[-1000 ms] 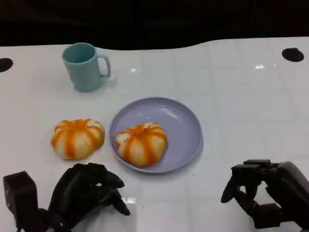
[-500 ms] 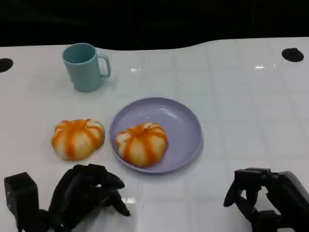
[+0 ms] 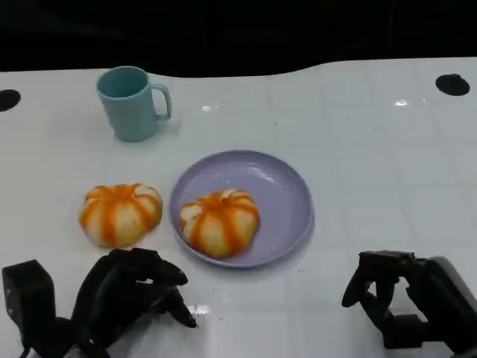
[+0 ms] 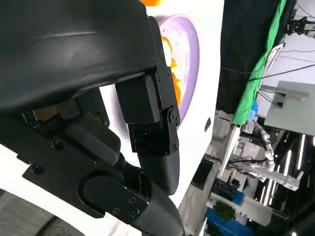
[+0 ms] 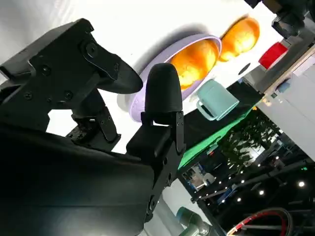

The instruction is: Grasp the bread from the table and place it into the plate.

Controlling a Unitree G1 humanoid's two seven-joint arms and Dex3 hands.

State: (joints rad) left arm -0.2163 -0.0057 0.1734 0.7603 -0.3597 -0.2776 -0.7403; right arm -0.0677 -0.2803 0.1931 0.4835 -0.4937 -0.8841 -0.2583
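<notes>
Bread on plate, second bun on bench, both hands empty

Plate point(image 3: 287, 216) is lavender and sits mid-bench. One orange-striped bread point(image 3: 219, 221) lies inside it toward the 8 o'clock rim. A second striped bun point(image 3: 120, 213) sits on the white bench point(image 3: 373, 149) just beside the plate at its 9 o'clock, not touching it. Teal mug point(image 3: 130, 103) stands upright at 11 o'clock from the plate, handle facing 3 o'clock.

Left hand point(image 3: 130, 294) sits at 7 o'clock, fingers curled in on nothing, forearm cut off by the frame edge. Right hand point(image 3: 387, 294) sits at 5 o'clock, fingers closed and empty, its far side cropped.

Left wrist view: black shell blocks most of the picture; only a slice of plate and bread is visible. Right wrist view: fingers cover part of the plate; bread, bun and mug are small. Background clutter includes a green cloth, lights and another robot arm. No readable writing or labels anywhere.
</notes>
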